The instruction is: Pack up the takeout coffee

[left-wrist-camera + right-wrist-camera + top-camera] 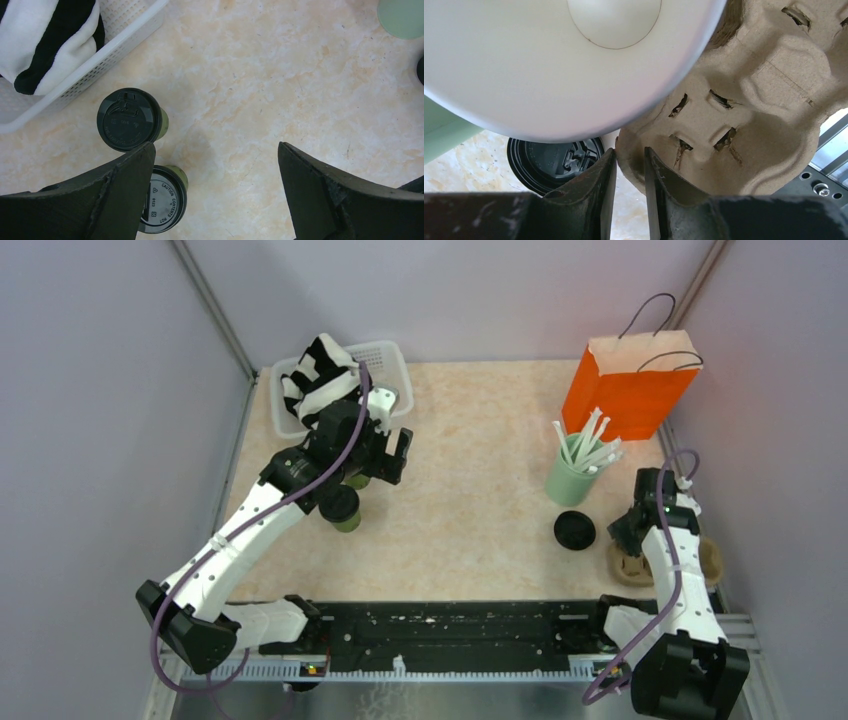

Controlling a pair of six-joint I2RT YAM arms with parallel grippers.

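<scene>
Found the takeout coffee on the table (480,490) at the left, near the white basket (115,47): two green cups, upright, each lidded in black. Saw the first cup (129,119) whole, close to the basket wall with a strip of table showing between. Saw the second cup (162,200) just beside it, partly covered by a finger (100,200) of the left gripper (215,147). Could not settle contact between that finger and the lid. Noted this gripper's fingers spread wide, holding nothing, with bare table between them. Found a black-and-white striped cloth (45,45) in the basket, cut off by the frame edge.

Noted the right gripper (629,150) with fingers drawn close together, closing on the near rim of a pulp cup carrier (749,100). Found the carrier cut off in the wrist view and largely covered by the arm in the top view. Found a loose black lid (549,165) on the table beside the carrier, partly hidden behind a finger. Could not identify a large pale, round, blurred surface (549,75) filling the top of the right wrist view. Saw a mint tumbler (568,483) of white straws (590,445) beyond the lid, and an orange paper bag (625,390) behind that.
</scene>
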